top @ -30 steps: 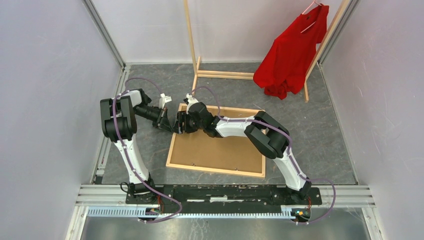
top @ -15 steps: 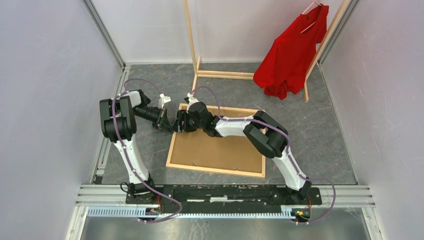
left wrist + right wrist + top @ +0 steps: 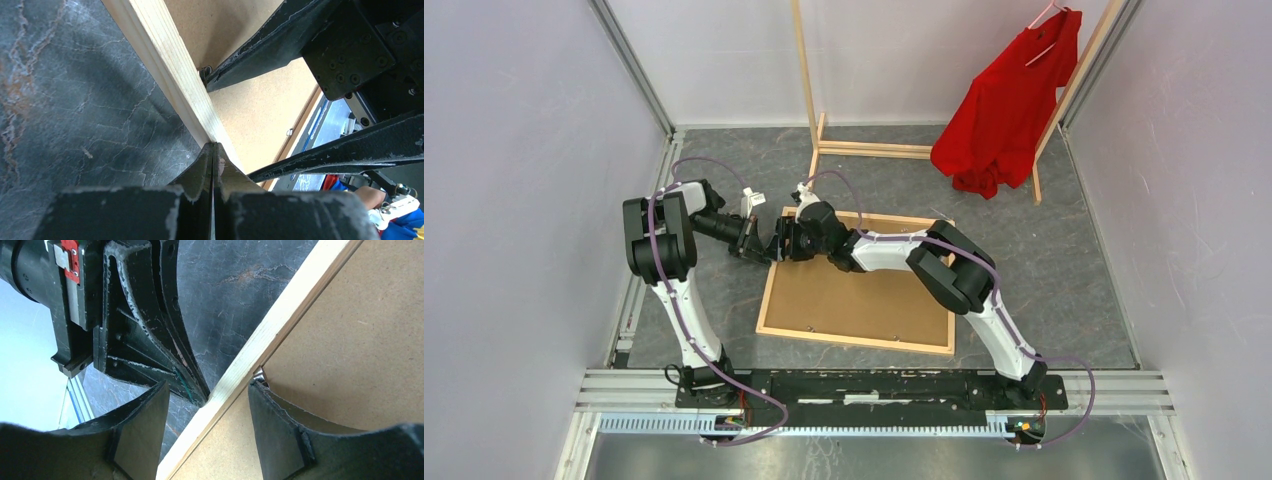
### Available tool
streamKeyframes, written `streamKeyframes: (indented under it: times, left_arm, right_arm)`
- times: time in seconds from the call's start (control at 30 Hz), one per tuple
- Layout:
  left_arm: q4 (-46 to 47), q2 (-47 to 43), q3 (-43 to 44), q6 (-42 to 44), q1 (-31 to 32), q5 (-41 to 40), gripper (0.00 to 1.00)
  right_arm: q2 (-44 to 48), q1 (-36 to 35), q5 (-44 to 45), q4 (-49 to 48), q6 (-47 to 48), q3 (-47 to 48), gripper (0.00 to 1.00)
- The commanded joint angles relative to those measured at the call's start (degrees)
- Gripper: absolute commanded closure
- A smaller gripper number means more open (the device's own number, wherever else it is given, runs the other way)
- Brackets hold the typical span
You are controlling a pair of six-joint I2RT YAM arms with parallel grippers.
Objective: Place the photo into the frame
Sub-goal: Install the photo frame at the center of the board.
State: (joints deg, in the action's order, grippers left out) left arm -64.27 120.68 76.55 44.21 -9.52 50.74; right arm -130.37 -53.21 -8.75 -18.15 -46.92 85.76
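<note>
Frame (image 3: 855, 341) of pale grained wood lies flat, left pincer (image 3: 214, 150) clenched at its edge, right pincer (image 3: 207, 387) spread astride it.

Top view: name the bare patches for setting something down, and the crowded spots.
Bare table right of the frame, and left of the clothes rack. Crowded: the frame's far-left corner, where left gripper and right gripper meet.

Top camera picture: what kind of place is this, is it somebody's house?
Probably a robot test booth, not a house: plain walls close it in, the left arm and right arm are bolted to a metal rail, and practice things sit there, a wooden frame and a red shirt on a rack.
</note>
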Motion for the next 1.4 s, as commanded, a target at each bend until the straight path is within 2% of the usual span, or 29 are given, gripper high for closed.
streamKeyframes:
  times: [0.0,0.17,0.27,0.43,0.73,1.37]
  left_arm:
    - [1.6,-1.0,-0.9,1.9,0.8,-3.0,0.98]
    - [1.2,-0.9,-0.3,1.9,0.8,-3.3,0.98]
    - [1.0,-1.0,0.0,2.0,0.8,-3.6,0.98]
    - [0.8,-0.9,0.6,1.7,0.8,-3.5,0.98]
    - [0.8,-0.4,0.7,1.5,0.8,-3.0,0.98]
    - [0.9,-0.3,0.7,1.5,0.8,-2.9,0.98]
  right_arm:
    - [-2.5,0.6,1.6,2.4,0.3,1.9,0.34]
    - [-0.3,0.6,-0.2,1.7,0.6,0.6,0.33]
    - [4.3,0.8,-3.1,-2.9,0.0,-3.9,0.32]
    - [9.3,2.3,0.0,-2.3,5.0,-5.8,0.27]
    - [1.0,3.4,-3.2,2.0,8.4,2.1,0.27]
    - [-2.8,1.4,-6.9,2.0,8.0,4.3,0.28]
